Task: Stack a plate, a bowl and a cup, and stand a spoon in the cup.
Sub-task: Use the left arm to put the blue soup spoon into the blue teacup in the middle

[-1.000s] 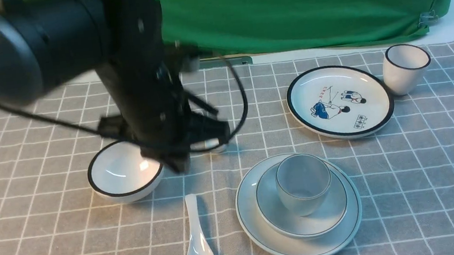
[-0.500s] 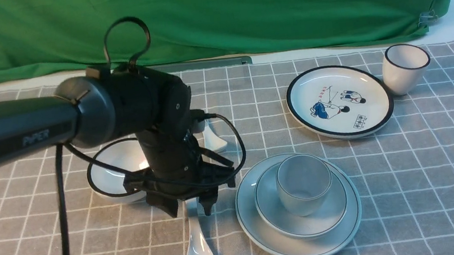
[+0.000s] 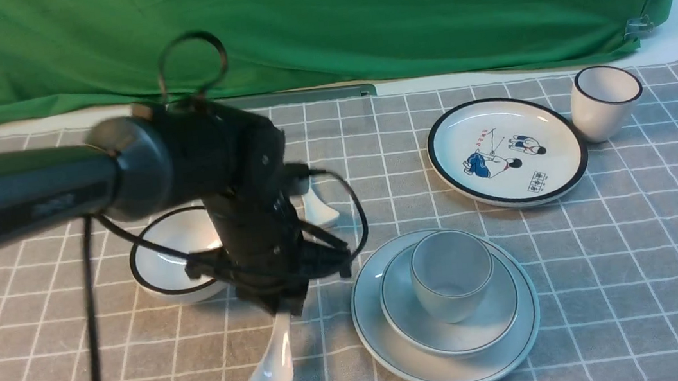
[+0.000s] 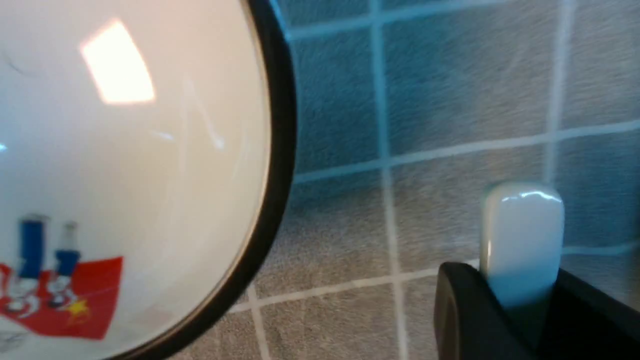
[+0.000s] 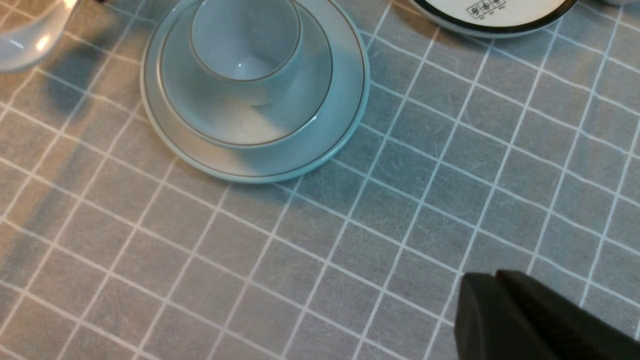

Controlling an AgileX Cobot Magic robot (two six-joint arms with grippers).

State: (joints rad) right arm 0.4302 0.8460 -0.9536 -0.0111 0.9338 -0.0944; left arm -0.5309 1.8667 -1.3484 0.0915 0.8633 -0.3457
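Though spoon outside, cup upright in bowl on plate.

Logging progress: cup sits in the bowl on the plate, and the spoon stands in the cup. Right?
No. The cup sits in the bowl on the plate, but the spoon is outside it, held by the left gripper beside the plate; the front view shows this.

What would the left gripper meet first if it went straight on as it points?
Probably the checked tablecloth below the left gripper; the held white spoon hangs lower, so its bowl would press down first.
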